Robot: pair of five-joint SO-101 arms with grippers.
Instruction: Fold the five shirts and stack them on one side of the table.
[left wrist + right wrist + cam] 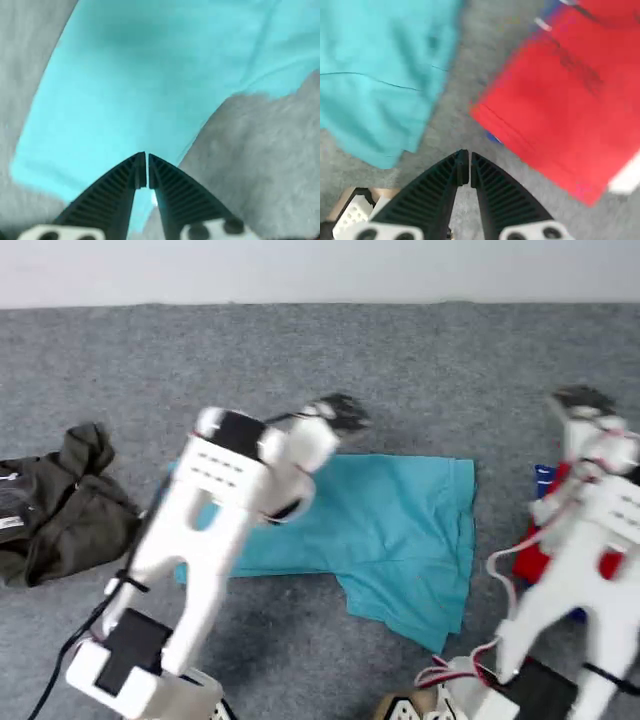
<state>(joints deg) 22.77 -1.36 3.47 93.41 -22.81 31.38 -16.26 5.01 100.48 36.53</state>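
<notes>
The teal shirt (390,530) lies part-folded in the middle of the surface (400,370), one flap jutting toward the near edge. The left hand (142,156) hovers over it, fingers together and empty. The right hand (465,152), likewise closed on nothing, hangs between it and the red shirt (560,100) by the right edge. A clean fold probably needs both hands opened, pinching hem corners, then lifting across without dragging

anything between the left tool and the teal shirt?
Nothing visible. The left tool, shut, hangs over the teal shirt, with only its fabric and the grey table beneath the tips. The red shirt and the dark shirt lie apart from it, on either side in the high view.
</notes>
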